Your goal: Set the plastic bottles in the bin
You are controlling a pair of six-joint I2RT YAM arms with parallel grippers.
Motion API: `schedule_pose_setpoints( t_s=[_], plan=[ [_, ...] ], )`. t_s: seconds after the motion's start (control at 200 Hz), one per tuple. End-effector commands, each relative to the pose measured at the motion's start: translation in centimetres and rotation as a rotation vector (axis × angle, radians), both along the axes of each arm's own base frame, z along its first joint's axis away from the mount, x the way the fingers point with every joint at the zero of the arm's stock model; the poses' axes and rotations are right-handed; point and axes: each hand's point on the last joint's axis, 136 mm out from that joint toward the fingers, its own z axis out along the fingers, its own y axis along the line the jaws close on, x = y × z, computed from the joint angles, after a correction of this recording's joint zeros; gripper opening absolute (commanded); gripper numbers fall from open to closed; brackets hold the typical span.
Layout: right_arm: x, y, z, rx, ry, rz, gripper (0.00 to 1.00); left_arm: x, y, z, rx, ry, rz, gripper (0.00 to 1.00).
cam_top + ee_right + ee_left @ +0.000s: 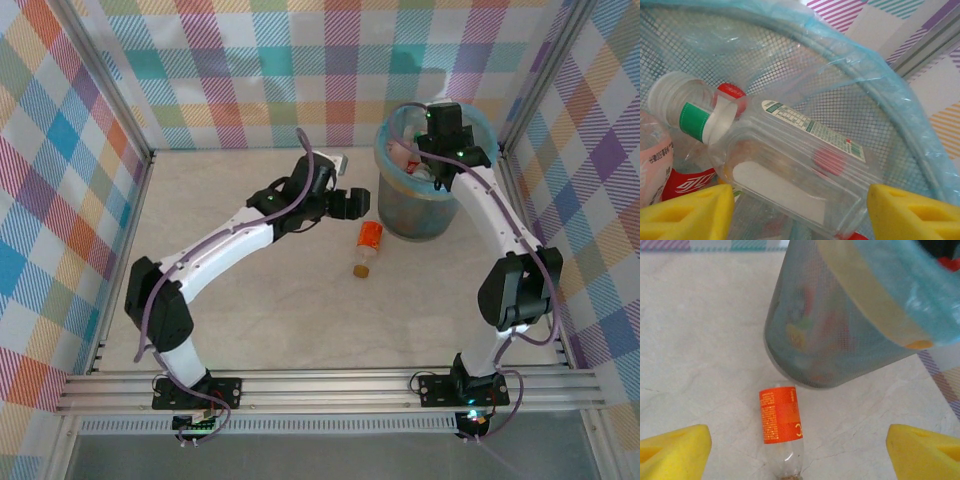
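Overhead, two arms are seen on a pale table (250,310) walled in by checked cloth. The left gripper (352,204) is reached out over the middle of the table, near the bin (405,215), a round grey-blue mesh bucket standing upright towards the far right corner.

One orange-labelled bottle (368,248) is left lying on its side on the table, just in front of the bin and apart from it. In the left wrist view this bottle (781,415) is seen ahead of the left gripper's yellow fingers (672,452), which are spread wide at either side and are not touching it.

The right gripper (445,165) is held over the bin's open mouth. In the right wrist view its yellow fingers (687,212) are also parted. Just beyond them a clear bottle (790,165) with a green band and a white cap is seen lying on its side inside the bin. It is resting on other bottles, among them a red-labelled bottle (690,182). The bin's rim is covered by the light blue bag (890,90).
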Motion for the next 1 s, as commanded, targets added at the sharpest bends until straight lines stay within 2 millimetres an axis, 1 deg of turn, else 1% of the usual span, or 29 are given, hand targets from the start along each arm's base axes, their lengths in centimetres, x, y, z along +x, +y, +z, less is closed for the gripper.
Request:
schedule_pose_setpoints(
  t_s=[0.0,0.065,0.11,0.235,0.425,0.625,0.805,0.945,0.995],
  plan=[
    [0.4,-0.1,-0.9,0.084,0.028,-0.008,0.68,-0.3,-0.3,-1.9,0.006,0.109,-0.003,0.89],
    [0.3,0.1,-1.4,0.102,0.043,-0.002,0.66,-0.3,-0.8,-3.4,0.016,0.154,-0.009,0.88],
    [0.1,0.4,-1.0,0.114,0.041,0.013,0.65,-0.3,-1.2,-4.3,0.028,0.185,-0.014,0.88],
    [-0.8,1.3,0.9,0.223,-0.005,0.033,0.65,-0.4,-1.8,-7.1,0.070,0.252,-0.021,0.86],
    [-2.8,2.1,3.5,0.305,-0.053,0.069,0.71,-0.5,-2.7,-10.7,0.145,0.316,-0.031,0.85],
    [-5.2,3.4,5.3,0.378,-0.078,0.124,0.73,-0.9,-3.4,-14.7,0.248,0.383,-0.039,0.85],
    [-7.3,4.8,6.0,0.433,-0.091,0.181,0.73,-1.7,-4.2,-17.0,0.308,0.427,-0.045,0.84],
    [-8.4,4.9,6.5,0.444,-0.100,0.200,0.73,-2.4,-4.4,-19.2,0.351,0.479,-0.049,0.83],
    [-8.6,4.9,6.5,0.445,-0.101,0.205,0.73,-2.6,-4.5,-19.7,0.353,0.493,-0.049,0.82]
  ],
)
